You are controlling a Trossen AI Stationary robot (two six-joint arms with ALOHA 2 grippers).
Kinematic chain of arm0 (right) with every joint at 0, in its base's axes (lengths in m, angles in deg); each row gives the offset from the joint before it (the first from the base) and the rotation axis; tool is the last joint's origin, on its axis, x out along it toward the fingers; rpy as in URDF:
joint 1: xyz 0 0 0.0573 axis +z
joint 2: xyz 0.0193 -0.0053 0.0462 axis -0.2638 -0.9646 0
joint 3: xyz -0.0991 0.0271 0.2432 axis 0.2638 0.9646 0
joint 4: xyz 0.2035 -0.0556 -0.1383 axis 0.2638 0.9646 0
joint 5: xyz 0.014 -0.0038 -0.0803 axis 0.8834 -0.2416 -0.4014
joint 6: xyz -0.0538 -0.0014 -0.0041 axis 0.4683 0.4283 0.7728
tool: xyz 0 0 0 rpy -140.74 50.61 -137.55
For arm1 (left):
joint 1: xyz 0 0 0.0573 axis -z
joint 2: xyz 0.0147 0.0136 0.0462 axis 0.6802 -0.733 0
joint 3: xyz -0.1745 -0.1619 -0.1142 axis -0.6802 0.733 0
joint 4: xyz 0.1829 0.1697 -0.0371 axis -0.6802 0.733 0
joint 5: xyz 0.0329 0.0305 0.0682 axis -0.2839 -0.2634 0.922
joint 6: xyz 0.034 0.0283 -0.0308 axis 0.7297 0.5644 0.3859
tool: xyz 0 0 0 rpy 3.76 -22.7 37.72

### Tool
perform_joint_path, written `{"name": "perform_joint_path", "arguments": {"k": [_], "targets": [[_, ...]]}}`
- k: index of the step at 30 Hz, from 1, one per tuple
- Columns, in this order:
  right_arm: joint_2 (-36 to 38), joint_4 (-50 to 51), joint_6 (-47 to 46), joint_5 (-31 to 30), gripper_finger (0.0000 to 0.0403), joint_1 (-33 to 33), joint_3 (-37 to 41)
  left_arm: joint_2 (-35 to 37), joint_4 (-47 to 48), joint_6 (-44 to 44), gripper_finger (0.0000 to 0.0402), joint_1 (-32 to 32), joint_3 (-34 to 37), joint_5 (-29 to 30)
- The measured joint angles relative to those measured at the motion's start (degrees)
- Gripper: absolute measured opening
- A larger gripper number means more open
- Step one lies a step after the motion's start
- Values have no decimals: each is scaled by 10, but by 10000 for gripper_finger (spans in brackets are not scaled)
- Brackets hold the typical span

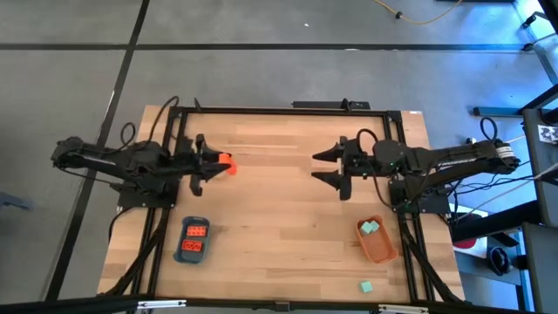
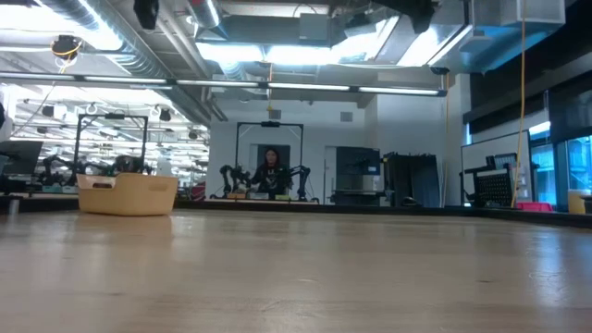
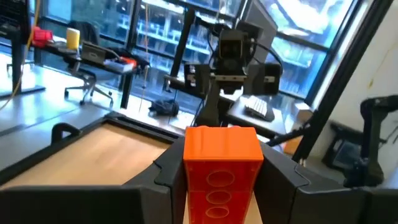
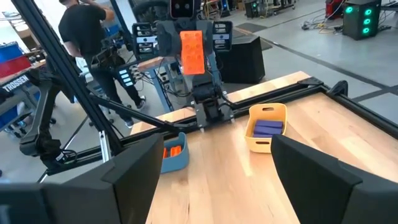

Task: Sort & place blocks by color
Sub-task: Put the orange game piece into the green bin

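Orange-red studded brick (image 3: 222,168) between dark fingers (image 3: 286,186). Mint-teal blocks (image 1: 370,228) in orange tray (image 1: 381,249). Purple blocks (image 4: 268,127) in yellow tray (image 4: 256,142).

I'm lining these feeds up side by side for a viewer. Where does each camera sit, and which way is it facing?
High: overhead, straight down; both arms, left gripper, right gripper.
Low: table height, level across the table into the room; arms barely show overhead.
Left wrist: past its fingers toward the right arm.
Right wrist: past open fingers toward the left arm.
Shared: orange-red block in the left gripper, seen high and both wrists.
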Motion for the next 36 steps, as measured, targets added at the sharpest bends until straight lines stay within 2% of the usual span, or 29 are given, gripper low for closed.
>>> {"name": "perform_joint_path", "arguments": {"k": [8,36], "targets": [[-2,0,0,0,299,0,0,43,-5,1,128,3,17,14],[-2,-3,0,-1,300,0,0,47,-4,2,128,3,17,0]]}}
